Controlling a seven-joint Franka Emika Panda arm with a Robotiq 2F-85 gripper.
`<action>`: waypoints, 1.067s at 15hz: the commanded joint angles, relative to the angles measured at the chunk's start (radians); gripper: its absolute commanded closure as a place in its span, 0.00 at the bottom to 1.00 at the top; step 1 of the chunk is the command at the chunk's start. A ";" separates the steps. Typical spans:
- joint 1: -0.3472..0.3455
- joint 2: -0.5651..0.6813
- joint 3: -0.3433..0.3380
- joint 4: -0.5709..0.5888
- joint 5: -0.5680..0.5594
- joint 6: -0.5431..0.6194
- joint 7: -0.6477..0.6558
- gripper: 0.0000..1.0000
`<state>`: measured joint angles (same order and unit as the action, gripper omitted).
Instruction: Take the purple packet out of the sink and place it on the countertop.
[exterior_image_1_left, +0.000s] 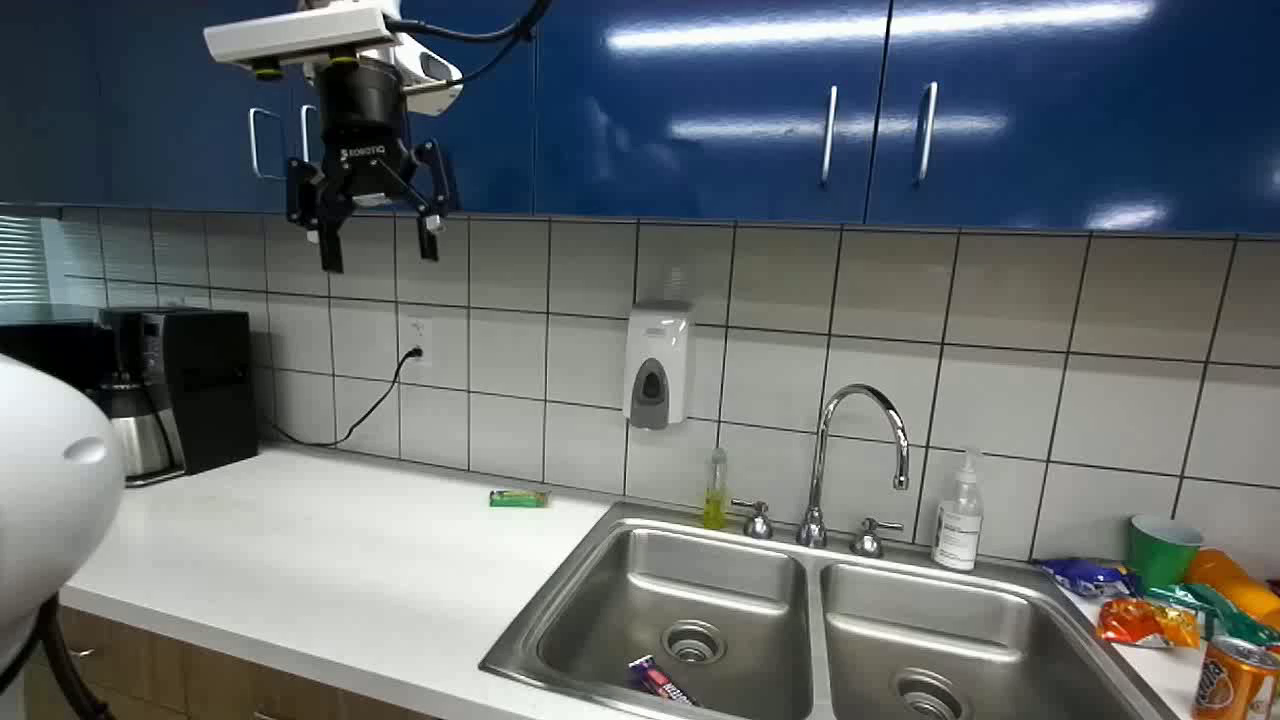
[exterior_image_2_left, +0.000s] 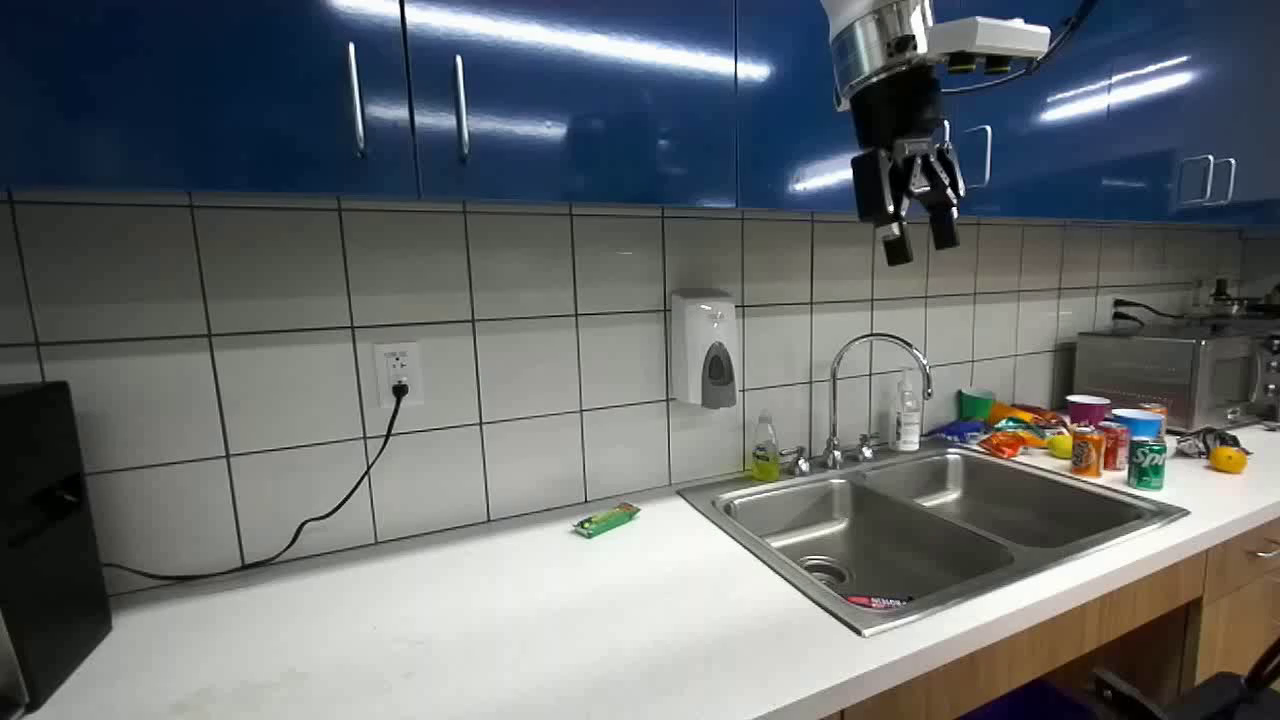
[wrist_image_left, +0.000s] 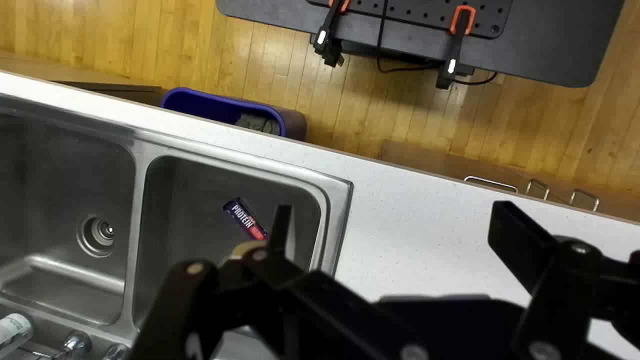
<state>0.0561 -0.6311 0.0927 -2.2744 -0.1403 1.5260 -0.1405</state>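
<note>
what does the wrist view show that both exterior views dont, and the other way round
Only the wrist view shows the yellow plank floor and a perforated black plate.

Only the exterior views show the blue cabinets, the wall dispenser and a green snack pack.

Shared by all: the purple packet lying in the sink, the white countertop and the end effector, open with nothing between its fingers.

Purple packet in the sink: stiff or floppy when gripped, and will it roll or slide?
Probably fairly stiff: the purple packet looks straight and bar-shaped, labelled PROTEIN. Unlikely to roll, as it appears long and flat rather than round. It may slide if nudged, since the sink looks smooth and shiny.
</note>
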 joint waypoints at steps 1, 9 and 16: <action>0.020 0.003 -0.014 0.003 -0.007 -0.004 0.009 0.00; 0.009 0.058 -0.045 -0.054 -0.018 0.137 -0.006 0.00; -0.009 0.178 -0.112 -0.138 -0.023 0.352 -0.049 0.00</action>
<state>0.0562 -0.4946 0.0017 -2.3970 -0.1467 1.8107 -0.1438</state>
